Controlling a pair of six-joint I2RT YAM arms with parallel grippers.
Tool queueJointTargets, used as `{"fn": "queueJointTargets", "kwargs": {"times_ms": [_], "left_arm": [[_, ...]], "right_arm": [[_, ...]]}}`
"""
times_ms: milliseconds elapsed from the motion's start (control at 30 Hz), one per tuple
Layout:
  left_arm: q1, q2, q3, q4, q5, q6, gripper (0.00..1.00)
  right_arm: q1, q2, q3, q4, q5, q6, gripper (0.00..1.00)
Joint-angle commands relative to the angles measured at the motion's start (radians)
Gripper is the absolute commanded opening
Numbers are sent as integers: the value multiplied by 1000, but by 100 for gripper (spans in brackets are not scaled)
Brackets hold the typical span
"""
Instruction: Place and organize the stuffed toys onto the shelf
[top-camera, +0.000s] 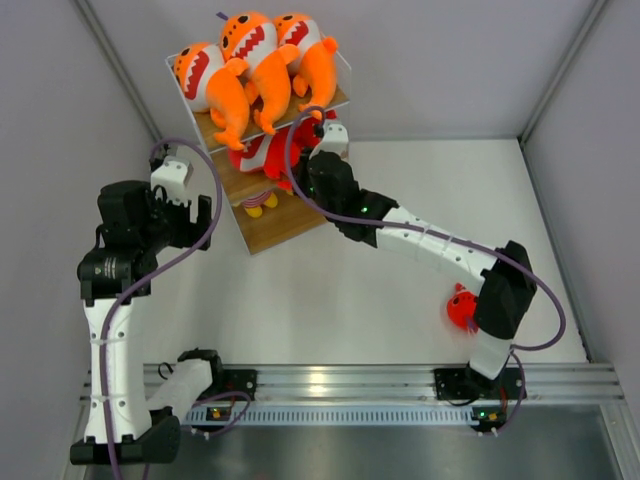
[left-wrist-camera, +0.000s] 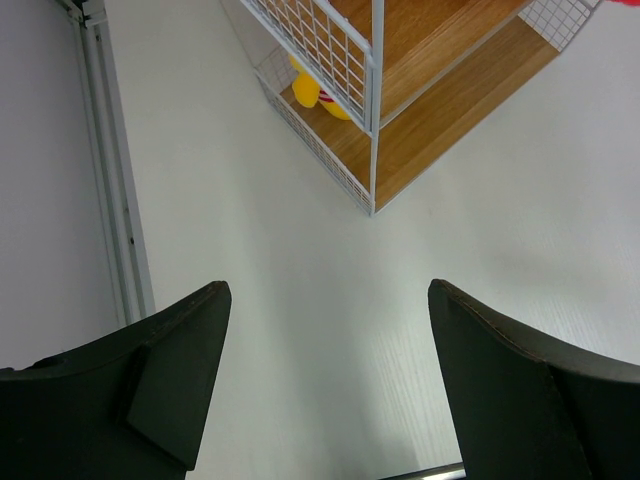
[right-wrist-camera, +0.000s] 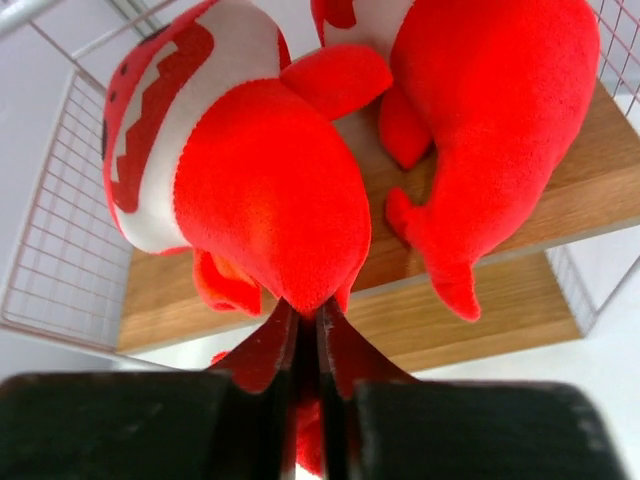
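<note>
Pinching one red shark (right-wrist-camera: 270, 210) is the right end effector (right-wrist-camera: 308, 325).

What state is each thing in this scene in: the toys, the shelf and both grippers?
Shelf: upright, toys on its tiers.
Orange sharks: three, lying together on the top tier.
Near red shark: at the middle tier, tail pinched by the right gripper.
Second red shark: lying free on the middle tier.
Third red shark: on the table, not shelved.
Left gripper: open, empty.
</note>
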Motion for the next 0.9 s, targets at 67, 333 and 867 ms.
{"fn": "queueJointTargets", "kwargs": {"times_ms": [67, 333, 867], "left_arm": [[3, -11, 1, 13, 9, 16, 86], [3, -13, -2, 11, -1, 17, 86], [3, -5, -12, 13, -15, 31, 86]], "right_arm": [[-7, -23, -13, 173, -8, 38, 0], [42, -45, -104, 417, 289, -6, 0], [96, 181, 88, 469, 446, -77, 0]]}}
